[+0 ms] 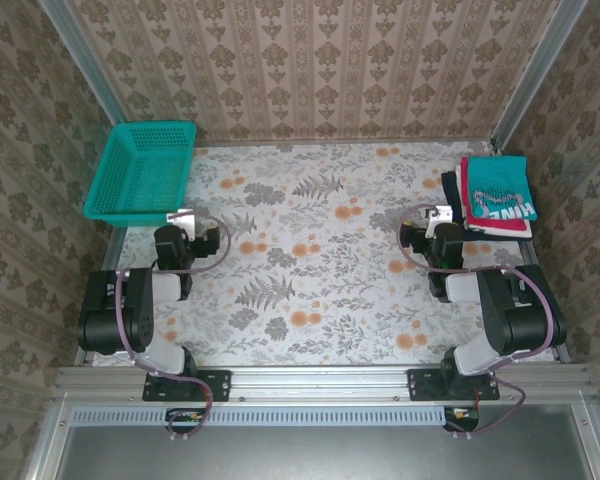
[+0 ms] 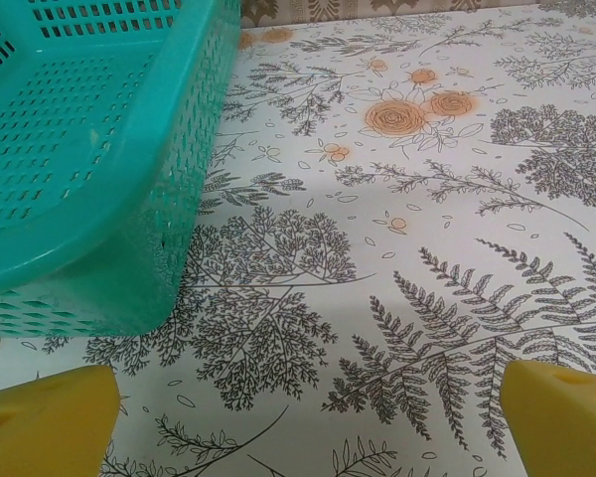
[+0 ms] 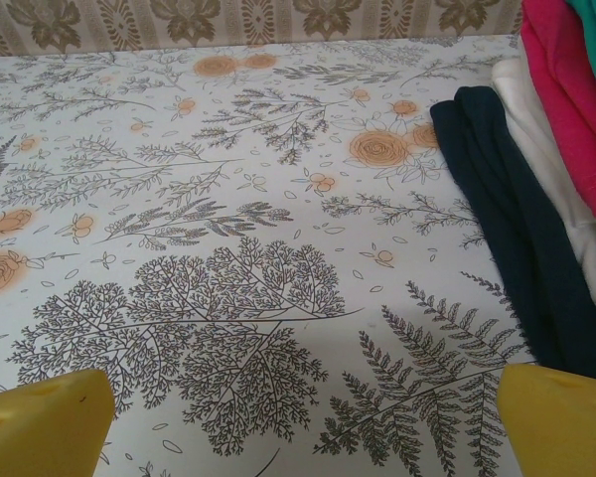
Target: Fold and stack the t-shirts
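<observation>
Now the t-shirts (image 1: pixel 492 195) lie piled at the counter's (image 1: pixel 310 290) far right corner — teal on top. Both the left fingers (image 2: pixel 50 417) and right fingers (image 3: pixel 556 417) are spread wide, holding nothing. Move the right ones gently — don't bump the pile.

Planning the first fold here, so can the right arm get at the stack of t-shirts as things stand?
Probably yes: the right pincer stands open right beside the t-shirts, and nothing lies between them on the table.
</observation>
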Robot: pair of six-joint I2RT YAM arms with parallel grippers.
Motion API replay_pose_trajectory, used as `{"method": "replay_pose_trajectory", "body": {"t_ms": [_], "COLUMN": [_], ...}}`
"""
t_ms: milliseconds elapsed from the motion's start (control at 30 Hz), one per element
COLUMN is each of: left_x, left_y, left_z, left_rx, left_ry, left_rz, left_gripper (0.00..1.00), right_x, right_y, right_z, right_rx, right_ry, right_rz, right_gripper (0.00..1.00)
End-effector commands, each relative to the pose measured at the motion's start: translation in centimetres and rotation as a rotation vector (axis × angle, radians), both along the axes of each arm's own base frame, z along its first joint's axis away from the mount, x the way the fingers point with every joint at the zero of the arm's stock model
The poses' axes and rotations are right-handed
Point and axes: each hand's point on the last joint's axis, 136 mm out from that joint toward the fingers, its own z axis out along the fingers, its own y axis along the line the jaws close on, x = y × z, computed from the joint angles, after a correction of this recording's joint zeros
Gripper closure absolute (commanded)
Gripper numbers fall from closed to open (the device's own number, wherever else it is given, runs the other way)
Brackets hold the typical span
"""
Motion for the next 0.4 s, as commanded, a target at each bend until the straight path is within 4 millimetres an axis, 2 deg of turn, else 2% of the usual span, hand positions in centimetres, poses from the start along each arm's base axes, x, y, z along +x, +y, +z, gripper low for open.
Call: {"method": "replay_pose_trajectory", "body": {"t_ms": [0,367], "left_x": [0.41,0.41], "left_y": [0.18,0.17], "left_z": [0.95,0.96], "left_rx": [0.018,0.017], "left_ry": [-0.035,-0.036], "left_rz": [0.004,0.005], "left_gripper": [0.00,0.00], "right_x": [0.62,0.52], "right_y": [-0.27,-0.29], "right_z": [1.16,1.23], "right_rx": [-0.015,-0.016], "right_ry": [-0.044,-0.049], "right_rz": [-0.012,-0.013], "right_gripper": [0.00,0.00]}}
